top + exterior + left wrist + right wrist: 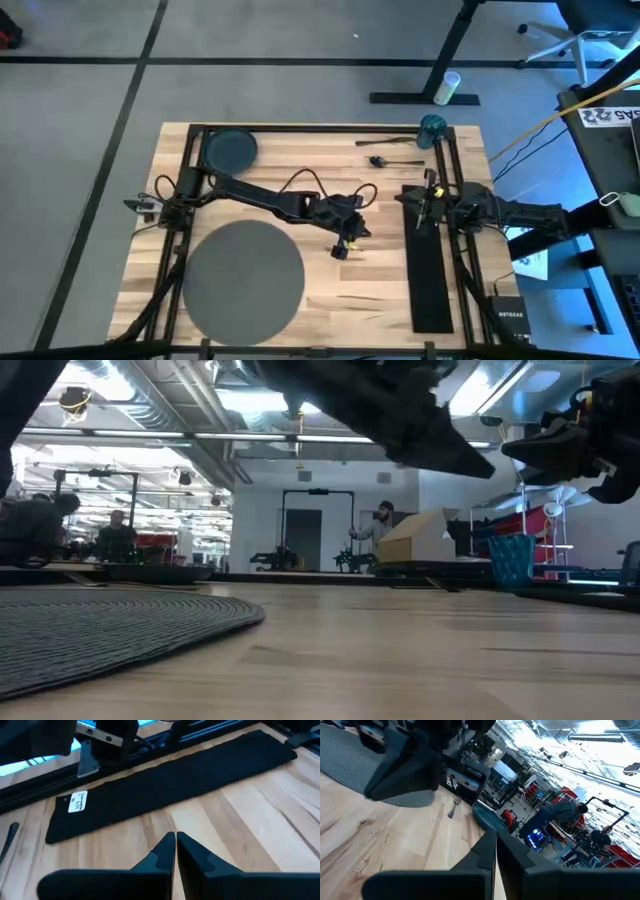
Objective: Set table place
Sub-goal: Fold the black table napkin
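Lying lower left on the table [390, 215]: one placemat [243, 278] — one plate [230, 148] upper left; left gripper [343, 243] and right gripper [428, 190] both clenched, empty.

Napkin [432, 262] label text unreadable (too small); placemat [100, 625] cut off at left edge.

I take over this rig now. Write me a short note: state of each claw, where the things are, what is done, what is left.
Left claw: shut, empty, above the table middle.
Right claw: shut, empty, over the far end of the black napkin, which lies along the right side.
Placemat: near-left, bare.
Plate: far-left corner.
Fork, spoon and teal cup: far-right.
Done: nothing is on the placemat.
Left: the whole setting.
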Motion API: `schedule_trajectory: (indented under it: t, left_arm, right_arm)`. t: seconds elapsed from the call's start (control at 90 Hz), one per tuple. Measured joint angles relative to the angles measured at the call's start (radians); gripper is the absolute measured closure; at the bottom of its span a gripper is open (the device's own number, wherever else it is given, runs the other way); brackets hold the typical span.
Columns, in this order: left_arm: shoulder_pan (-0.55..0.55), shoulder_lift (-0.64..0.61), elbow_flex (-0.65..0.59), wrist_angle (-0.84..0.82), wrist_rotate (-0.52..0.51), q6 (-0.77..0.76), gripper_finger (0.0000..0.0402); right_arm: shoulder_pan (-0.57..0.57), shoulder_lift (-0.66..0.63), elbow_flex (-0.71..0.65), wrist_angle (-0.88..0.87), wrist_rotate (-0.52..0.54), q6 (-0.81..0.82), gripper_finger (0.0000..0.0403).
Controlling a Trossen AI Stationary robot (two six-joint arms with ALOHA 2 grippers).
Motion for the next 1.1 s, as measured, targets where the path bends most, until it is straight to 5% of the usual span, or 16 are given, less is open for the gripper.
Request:
schedule_trajectory:
  t: [1.1]
  left_arm:
    - [-0.021,0.101,0.136,0.025,0.012,-0.100,0.0402]
  right_arm:
    - [0.000,0.000,0.000,0.000,0.000,0.000,0.0402]
